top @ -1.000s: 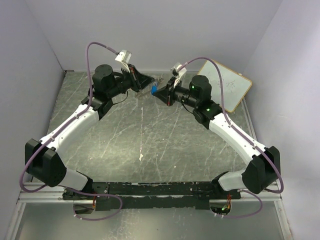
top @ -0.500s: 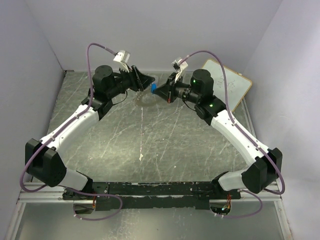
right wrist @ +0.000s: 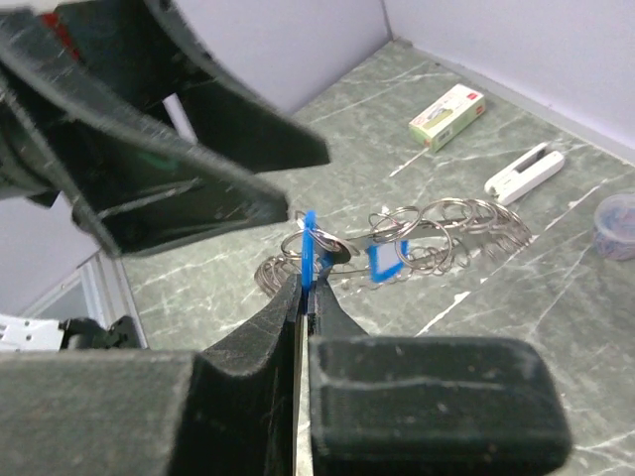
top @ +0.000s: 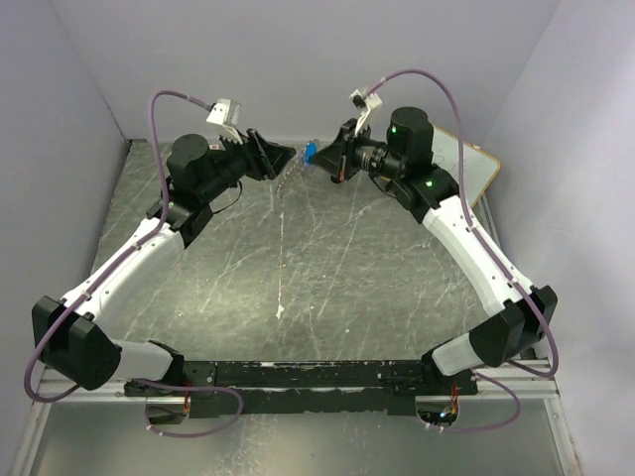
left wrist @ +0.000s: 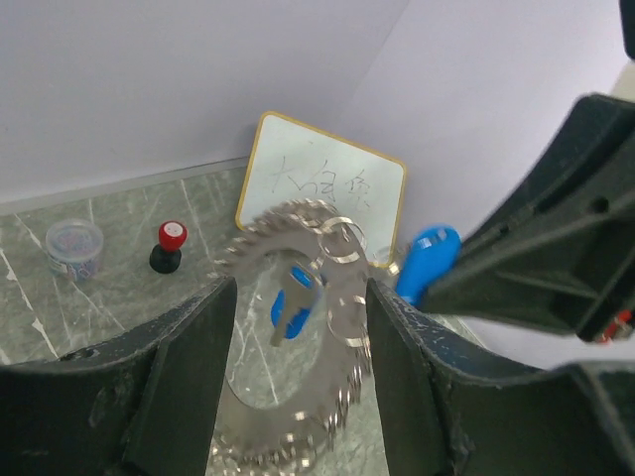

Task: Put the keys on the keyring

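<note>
My right gripper [right wrist: 306, 288] is shut on the edge of the oval all-blue key [right wrist: 310, 243], held up in the air. From that key hangs the keyring [right wrist: 437, 230], a grey metal ring fringed with small rings. The blue key with a white part [right wrist: 383, 261] dangles on it. In the left wrist view the keyring [left wrist: 298, 347] hangs between the open fingers of my left gripper [left wrist: 300, 297], apparently untouched. The blue-and-white key [left wrist: 291, 302] shows through the ring's hollow, and the oval key [left wrist: 427, 260] is at the right. From above, both grippers [top: 281, 157] [top: 322, 159] meet at the back.
A whiteboard [top: 474, 169] leans at the back right. A small clear cup [left wrist: 74, 246] and a red-and-black knob [left wrist: 167, 246] stand on the table. A green-and-white box [right wrist: 447, 115] and a white clip-like object [right wrist: 524, 171] lie on the marbled tabletop [top: 298, 258].
My left gripper has opened and let go of the keyring. My right arm has risen and my left arm has drawn back to the left, and the ring now hangs from the key in the right gripper.
</note>
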